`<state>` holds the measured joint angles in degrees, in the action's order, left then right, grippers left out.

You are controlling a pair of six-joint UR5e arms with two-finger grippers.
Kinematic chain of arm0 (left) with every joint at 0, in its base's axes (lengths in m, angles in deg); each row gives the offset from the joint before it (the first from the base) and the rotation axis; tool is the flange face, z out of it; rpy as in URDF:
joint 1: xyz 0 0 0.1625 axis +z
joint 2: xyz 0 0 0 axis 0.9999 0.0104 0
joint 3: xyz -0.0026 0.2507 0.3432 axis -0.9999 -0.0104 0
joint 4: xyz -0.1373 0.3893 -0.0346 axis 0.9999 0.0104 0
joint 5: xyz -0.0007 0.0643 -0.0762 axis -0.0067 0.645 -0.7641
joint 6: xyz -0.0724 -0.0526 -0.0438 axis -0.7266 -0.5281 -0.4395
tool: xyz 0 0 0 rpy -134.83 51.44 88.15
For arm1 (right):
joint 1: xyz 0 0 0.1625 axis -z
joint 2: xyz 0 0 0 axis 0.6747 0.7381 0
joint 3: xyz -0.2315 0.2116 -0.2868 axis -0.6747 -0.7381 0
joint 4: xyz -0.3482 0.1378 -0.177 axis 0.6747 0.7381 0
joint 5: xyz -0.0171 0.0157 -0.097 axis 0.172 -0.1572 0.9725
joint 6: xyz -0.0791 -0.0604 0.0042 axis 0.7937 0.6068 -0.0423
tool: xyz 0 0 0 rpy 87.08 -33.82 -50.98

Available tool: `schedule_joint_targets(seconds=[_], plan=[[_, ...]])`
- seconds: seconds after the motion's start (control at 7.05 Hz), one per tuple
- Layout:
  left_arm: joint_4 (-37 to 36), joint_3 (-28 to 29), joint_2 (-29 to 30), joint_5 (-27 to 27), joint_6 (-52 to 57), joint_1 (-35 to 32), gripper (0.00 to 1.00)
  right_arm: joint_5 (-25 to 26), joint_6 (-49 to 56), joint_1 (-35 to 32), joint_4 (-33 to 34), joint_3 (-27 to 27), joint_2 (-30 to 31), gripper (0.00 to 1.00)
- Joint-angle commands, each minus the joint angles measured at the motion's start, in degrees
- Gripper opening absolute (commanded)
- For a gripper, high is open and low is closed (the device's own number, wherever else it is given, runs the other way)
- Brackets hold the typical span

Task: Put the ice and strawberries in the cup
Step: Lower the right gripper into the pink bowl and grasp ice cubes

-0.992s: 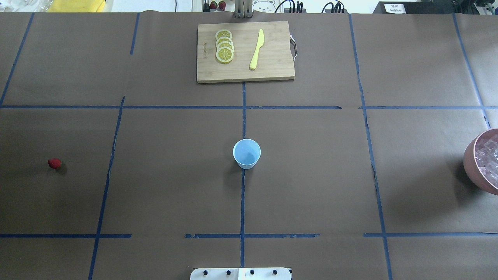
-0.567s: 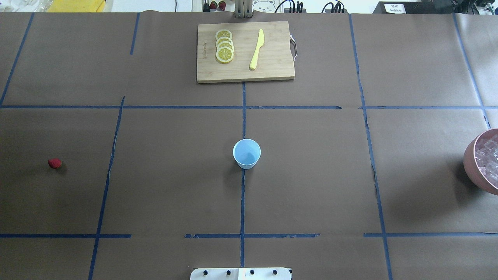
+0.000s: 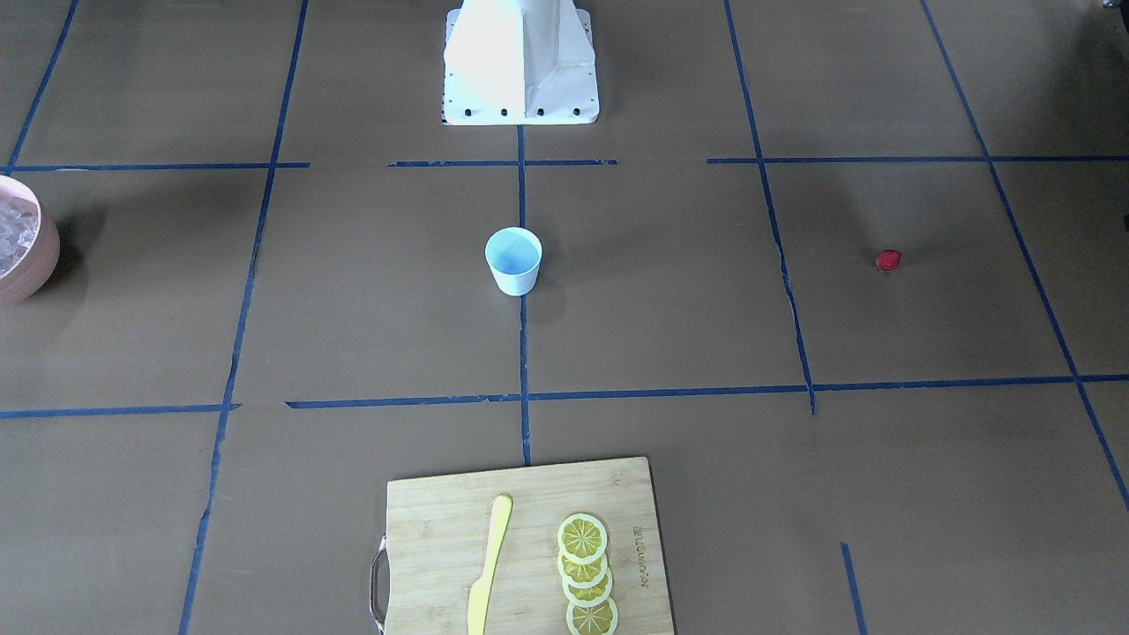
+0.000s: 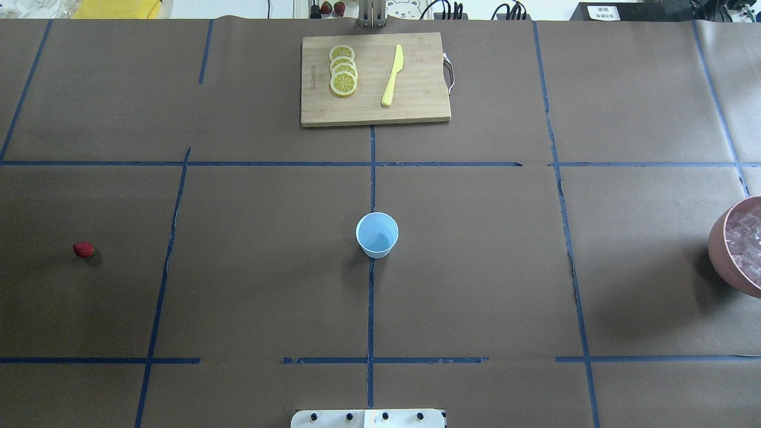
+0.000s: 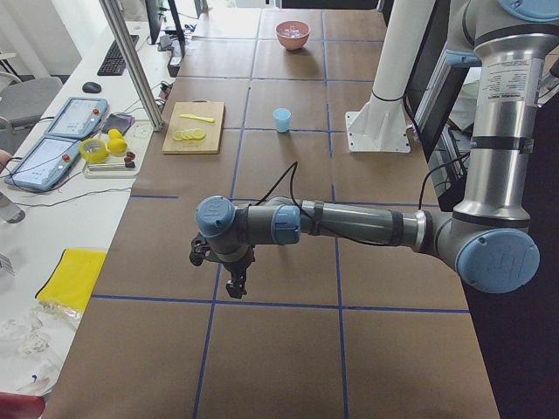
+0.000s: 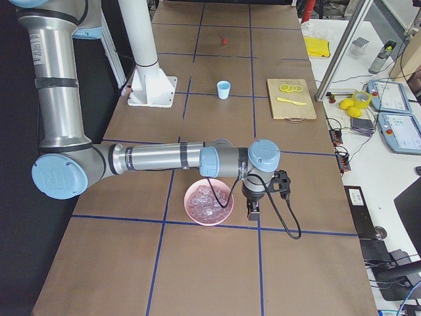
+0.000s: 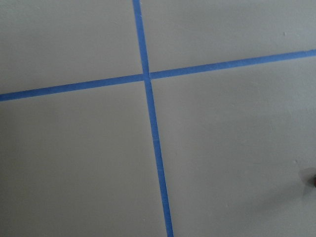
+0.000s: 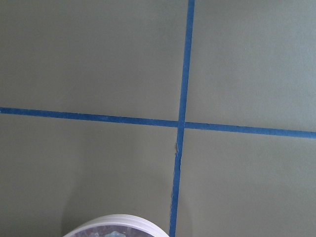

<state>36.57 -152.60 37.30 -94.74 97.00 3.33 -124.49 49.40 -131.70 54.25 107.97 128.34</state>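
Observation:
The pale blue cup (image 4: pixel 377 235) stands upright and empty at the table's middle, also in the front view (image 3: pixel 512 260). The red strawberry (image 4: pixel 83 249) lies alone on the far left. The ice (image 4: pixel 748 241) fills the pink bowl (image 4: pixel 716 241) at the right edge. My left gripper (image 5: pixel 236 284) shows only in the left side view, hanging over bare table; I cannot tell its state. My right gripper (image 6: pixel 253 210) shows only in the right side view, just beside the pink bowl (image 6: pixel 197 216); I cannot tell its state. The bowl's rim (image 8: pixel 113 219) shows in the right wrist view.
A wooden cutting board (image 4: pixel 422 107) at the far middle carries several lemon slices (image 4: pixel 343 71) and a yellow knife (image 4: pixel 392 75). The robot's base (image 3: pixel 520 62) stands at the near edge. Blue tape lines cross the brown table cover.

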Motion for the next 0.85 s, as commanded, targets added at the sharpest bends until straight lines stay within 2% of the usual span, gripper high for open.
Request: schedule_joint_targets(seconds=[0.0,0.14,0.28,0.57,0.71], plan=[[0.1,-1.2,-1.2,-1.0,-0.2,0.0,1.00,0.0,0.1,4.4,0.0,5.3,1.7,1.00],[0.1,-2.5,-1.2,-0.8,-0.1,0.0,1.00,0.1,-0.2,5.9,-0.1,8.9,5.6,1.00],[0.0,-2.7,-1.3,-1.0,-0.3,0.0,1.00,-0.1,-0.8,6.3,0.1,11.5,6.9,1.00],[0.0,-2.8,-1.3,-1.3,-0.2,0.0,1.00,-0.5,-12.2,12.2,-0.1,15.6,10.6,0.99],[0.0,-2.8,-1.3,-1.6,-0.2,0.1,1.00,-0.3,-14.0,13.9,-0.2,17.0,12.6,0.98]])
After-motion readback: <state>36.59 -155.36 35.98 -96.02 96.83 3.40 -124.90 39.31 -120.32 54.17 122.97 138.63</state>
